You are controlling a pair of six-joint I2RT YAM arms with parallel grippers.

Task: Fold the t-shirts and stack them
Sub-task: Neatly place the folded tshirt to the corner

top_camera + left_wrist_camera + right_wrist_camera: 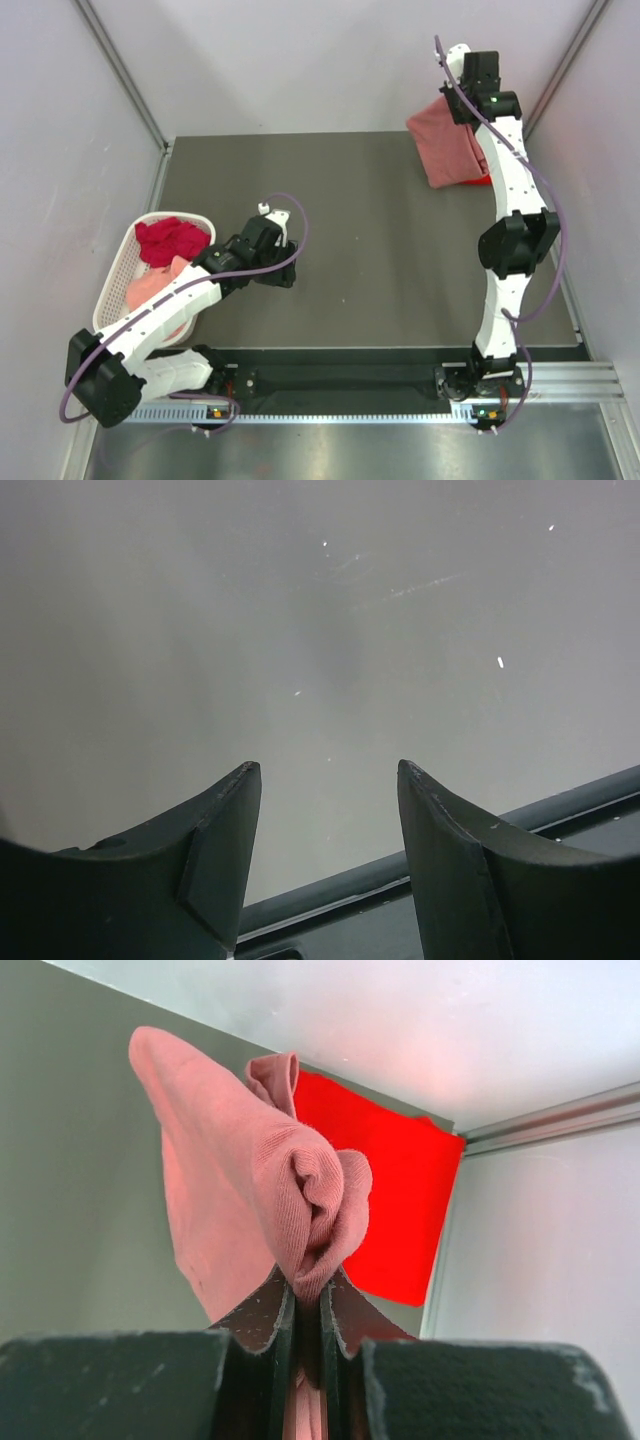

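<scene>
- Dark grey bench (350, 230), white walls (300, 60) on three sides.
- Right hand (308, 1295) clamped on pink shirt (230, 1190), which hangs at the far right corner above a flat red shirt (400, 1200).
- Left hand (330, 780) fingers apart, empty, beside basket (110, 280).
- Basket holds dark red shirt (172, 240) and pale shirt (150, 285), partly hidden by the left arm.

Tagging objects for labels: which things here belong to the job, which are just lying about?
Job:
salmon pink t-shirt, in the right gripper
bright red t-shirt, flat, far right corner
dark crimson t-shirt
pale pink t-shirt

Lying about:
white slotted basket, holding the last two
</scene>
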